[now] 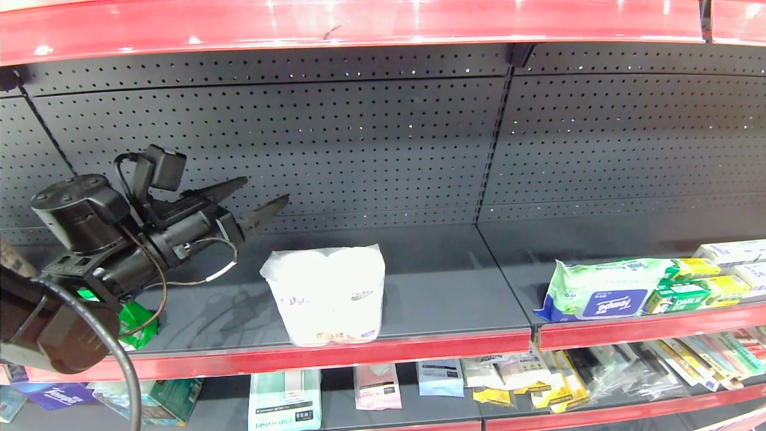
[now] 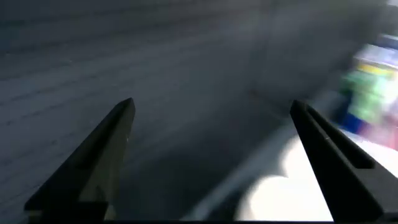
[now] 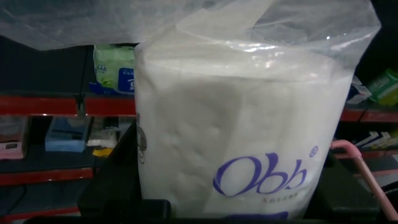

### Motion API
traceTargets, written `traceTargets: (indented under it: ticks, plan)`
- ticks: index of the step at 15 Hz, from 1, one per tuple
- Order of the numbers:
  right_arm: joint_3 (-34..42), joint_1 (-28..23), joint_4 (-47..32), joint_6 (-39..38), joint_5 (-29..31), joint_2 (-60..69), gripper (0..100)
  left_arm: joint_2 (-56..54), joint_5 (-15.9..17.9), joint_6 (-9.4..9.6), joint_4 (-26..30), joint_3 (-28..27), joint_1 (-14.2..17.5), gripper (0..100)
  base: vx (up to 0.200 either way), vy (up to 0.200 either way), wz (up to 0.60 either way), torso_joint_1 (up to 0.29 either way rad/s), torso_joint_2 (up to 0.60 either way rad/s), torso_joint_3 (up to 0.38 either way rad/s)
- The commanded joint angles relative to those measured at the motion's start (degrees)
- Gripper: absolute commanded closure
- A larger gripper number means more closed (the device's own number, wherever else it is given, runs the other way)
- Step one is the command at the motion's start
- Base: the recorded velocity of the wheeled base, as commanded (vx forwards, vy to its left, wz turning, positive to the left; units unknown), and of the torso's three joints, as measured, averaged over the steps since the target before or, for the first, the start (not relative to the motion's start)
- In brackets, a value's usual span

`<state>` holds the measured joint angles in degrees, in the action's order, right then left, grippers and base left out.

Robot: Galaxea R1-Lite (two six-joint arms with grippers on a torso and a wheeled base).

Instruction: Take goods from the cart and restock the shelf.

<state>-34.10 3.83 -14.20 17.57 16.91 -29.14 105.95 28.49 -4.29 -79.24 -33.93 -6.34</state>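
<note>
A white plastic-wrapped pack of paper rolls [image 1: 326,293] stands upright on the dark shelf [image 1: 443,287], near its red front edge. My left gripper [image 1: 266,188] hangs open above the shelf, just left of and slightly higher than that pack, with nothing between its fingers. In the left wrist view the open left gripper [image 2: 211,106] points at the pegboard back, with the white pack [image 2: 286,193] blurred below. My right gripper [image 3: 230,205] is shut on a second white pack of paper rolls [image 3: 236,137] with blue print, its dark fingers [image 3: 115,180] pressing on either side.
A wet-wipes pack [image 1: 598,293] and toothpaste boxes [image 1: 700,287] lie on the shelf's right section. A green packet [image 1: 134,326] sits under my left arm. Small goods fill the lower shelf [image 1: 538,371]. A pink cart bar [image 3: 367,180] shows beside the held pack.
</note>
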Motion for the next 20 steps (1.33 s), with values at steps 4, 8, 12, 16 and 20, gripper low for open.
traceTargets:
  ticks: [4,8,12,16,20]
  plan:
    - [0.00,0.22,0.05,-0.08,-0.38,-0.48,100,-0.13,-24.36,0.16,0.23,-2.64,-0.16,0,0.000,0.000,0.00,0.000,0.00,0.000]
    - [-1.41,-0.05,0.05,-0.08,-1.44,-2.59,100,-8.13,-38.68,-0.19,6.90,2.73,0.36,0,0.000,0.000,0.00,0.000,0.00,0.000]
    - [-0.09,0.30,0.05,-2.63,-2.32,-4.97,100,-27.29,-36.93,-0.28,21.93,16.79,0.10,0,0.000,0.000,0.00,0.000,0.00,0.000]
    - [-0.71,0.30,0.23,-4.38,-5.39,-10.59,100,-59.45,-25.59,1.83,60.96,16.44,0.10,0,0.000,0.000,0.00,0.000,0.00,0.000]
    - [-0.71,0.04,4.97,-4.38,-8.03,-14.11,100,-84.59,-20.40,6.05,105.08,3.69,-0.87,0,0.000,0.000,0.00,0.000,0.00,0.000]
